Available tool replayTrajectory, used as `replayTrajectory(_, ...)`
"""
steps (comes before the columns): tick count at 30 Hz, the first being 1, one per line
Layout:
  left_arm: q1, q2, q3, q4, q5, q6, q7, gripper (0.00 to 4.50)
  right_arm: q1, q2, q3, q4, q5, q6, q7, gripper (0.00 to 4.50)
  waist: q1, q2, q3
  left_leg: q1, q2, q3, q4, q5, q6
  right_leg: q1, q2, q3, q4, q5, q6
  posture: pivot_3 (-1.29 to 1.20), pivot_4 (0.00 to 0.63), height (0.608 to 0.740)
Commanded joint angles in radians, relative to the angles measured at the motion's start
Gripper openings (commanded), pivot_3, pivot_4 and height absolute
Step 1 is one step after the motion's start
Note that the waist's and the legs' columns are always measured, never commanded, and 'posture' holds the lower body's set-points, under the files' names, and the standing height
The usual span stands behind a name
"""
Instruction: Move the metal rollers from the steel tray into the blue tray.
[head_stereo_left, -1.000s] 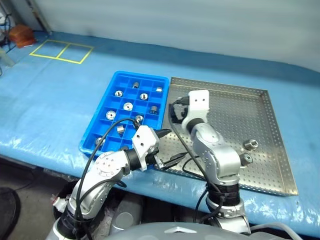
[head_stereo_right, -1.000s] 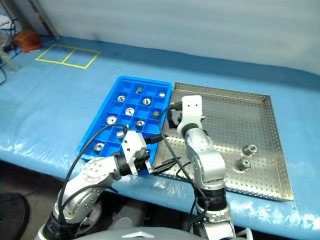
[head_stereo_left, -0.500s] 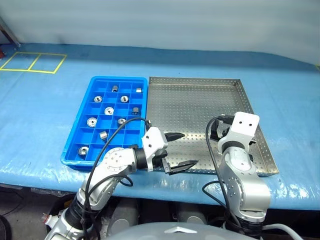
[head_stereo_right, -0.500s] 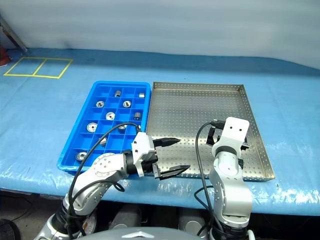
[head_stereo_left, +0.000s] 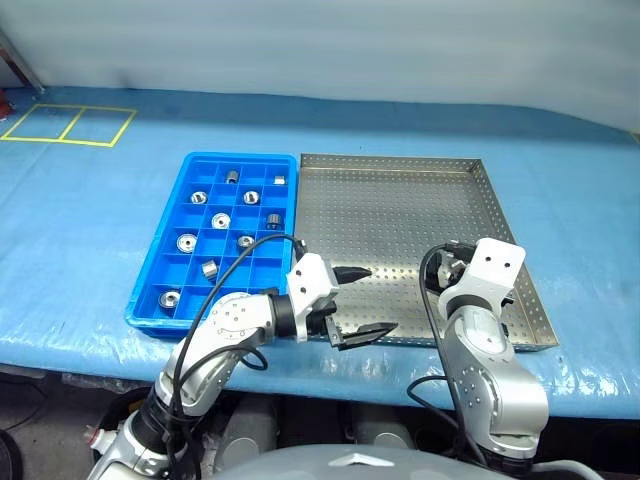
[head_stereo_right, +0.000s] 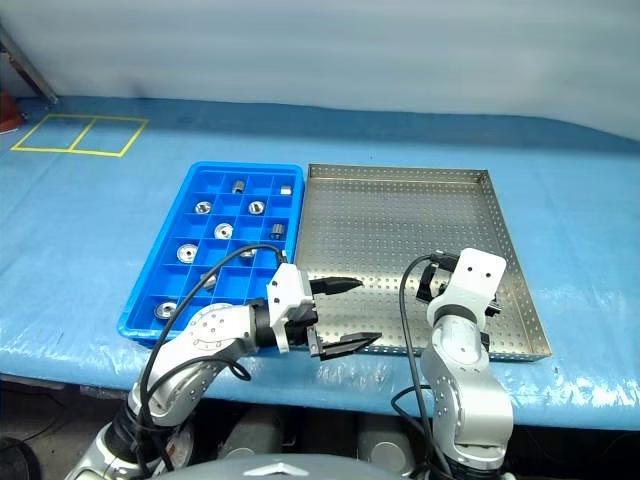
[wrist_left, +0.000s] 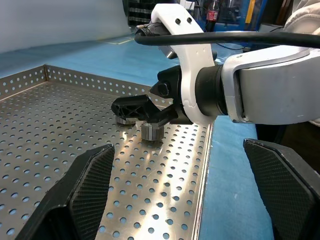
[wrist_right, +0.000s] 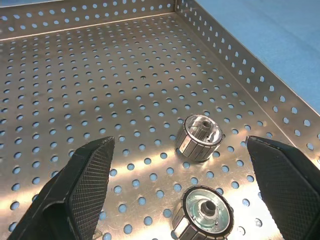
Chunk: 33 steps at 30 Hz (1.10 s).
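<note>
The steel tray lies to the right of the blue tray on the blue-covered table. Several metal rollers sit in the blue tray's compartments. Two metal rollers rest on the steel tray's perforated floor near its front right corner. My right gripper hovers low over them, open, one finger on each side and nothing held. From the left wrist view its black fingers hang just above a roller. My left gripper is open and empty over the steel tray's front edge, pointing right.
The steel tray's raised rim runs close beside the two rollers. Yellow tape squares mark the cloth at the back left. The table's front edge lies just below both trays.
The view swung over the first half second. My right hand moved from the steel tray's left side, next to the blue tray, to its front right corner. Left gripper moved a little to the right.
</note>
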<state>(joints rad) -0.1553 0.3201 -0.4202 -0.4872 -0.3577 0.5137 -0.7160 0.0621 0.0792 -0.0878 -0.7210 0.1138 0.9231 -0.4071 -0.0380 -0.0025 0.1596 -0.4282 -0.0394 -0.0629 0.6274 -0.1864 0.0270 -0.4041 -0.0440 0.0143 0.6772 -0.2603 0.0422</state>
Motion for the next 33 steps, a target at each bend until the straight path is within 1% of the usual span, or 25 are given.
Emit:
replayTrajectory(1,-0.008,-0.003,0.01,-0.021,-0.013,-0.007,0.0,4.5,0.092,0.154,0.009,-0.014,0.032,-0.039,-0.023,4.44,0.0,0.0,0.0,0.0,0.0,0.0,0.0,0.0,0.0,0.0,0.0,0.0,0.0,0.0,0.0,-0.05,0.15,0.74)
replayTrajectory(7,-0.003,-0.004,0.014,-0.019,-0.01,-0.01,0.007,4.5,0.106,0.151,0.002,0.003,0.057,-0.037,-0.061,4.44,0.002,0.0,0.0,0.0,0.0,0.0,0.0,0.0,0.0,0.0,0.0,0.0,0.0,0.0,0.0,-0.04,0.15,0.74)
replayTrajectory(12,0.002,-0.007,0.014,-0.019,-0.009,-0.011,0.014,4.5,0.127,0.128,0.052,0.01,0.019,0.003,-0.125,4.44,0.002,0.0,0.0,0.0,0.0,-0.001,0.0,0.0,0.0,0.0,0.0,0.001,0.0,0.0,0.0,-0.03,0.15,0.74)
replayTrajectory(14,0.004,-0.007,0.015,-0.019,-0.01,-0.011,0.015,4.5,0.123,0.141,0.061,0.006,0.001,0.015,-0.167,4.44,0.002,0.0,0.0,0.0,0.0,-0.001,0.0,0.0,0.0,0.0,0.0,0.001,0.0,0.0,0.0,-0.03,0.15,0.74)
replayTrajectory(19,0.006,-0.009,0.012,-0.02,-0.011,-0.008,0.017,4.5,0.087,0.169,0.036,-0.012,0.014,0.024,-0.215,4.44,0.003,0.0,0.0,0.0,0.0,-0.001,0.0,0.0,0.0,0.0,-0.001,0.001,0.0,0.0,0.0,-0.02,0.15,0.74)
replayTrajectory(26,0.017,-0.012,0.007,-0.027,-0.009,-0.005,0.027,4.5,0.057,0.172,-0.003,0.056,0.07,0.012,-0.219,4.44,0.004,0.0,0.0,0.0,0.0,-0.001,0.0,0.0,0.0,0.0,0.0,0.001,-0.001,0.0,0.0,-0.01,0.15,0.74)
replayTrajectory(33,0.02,-0.007,0.008,-0.029,-0.007,-0.012,0.03,4.5,0.047,0.143,-0.02,0.101,0.109,-0.007,-0.213,4.44,0.007,0.0,0.0,0.0,0.0,-0.001,0.0,0.0,0.0,0.0,0.0,0.001,-0.001,0.0,0.0,0.0,0.15,0.74)
